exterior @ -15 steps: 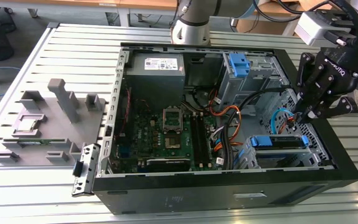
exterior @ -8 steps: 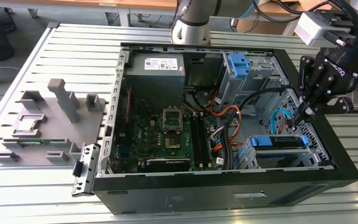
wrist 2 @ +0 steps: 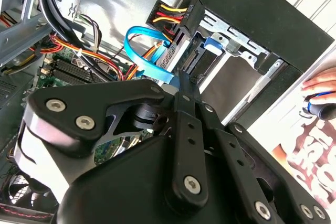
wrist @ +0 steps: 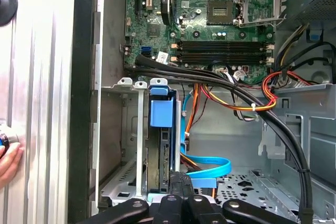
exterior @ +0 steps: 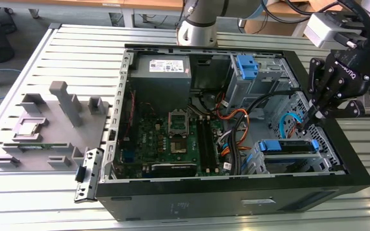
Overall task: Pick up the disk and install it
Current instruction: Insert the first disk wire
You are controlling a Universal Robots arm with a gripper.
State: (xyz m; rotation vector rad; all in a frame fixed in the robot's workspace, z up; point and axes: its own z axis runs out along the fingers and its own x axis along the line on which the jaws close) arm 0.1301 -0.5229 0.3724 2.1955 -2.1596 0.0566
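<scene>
The disk (wrist: 159,153) is seated in the drive cage (wrist: 122,129); the jaws, clenched on nothing, are held at its connector end, seemingly to press it home

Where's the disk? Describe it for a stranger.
Inside the open black computer case, find the metal drive cage at the exterior view's lower right, beside the black gripper. The flat disk sits there, edged in blue plastic; the other blue clip sits farther up that view.

The tool (exterior: 311,118) hangs close to the disk (exterior: 288,146) inside the computer case (exterior: 236,204).
</scene>
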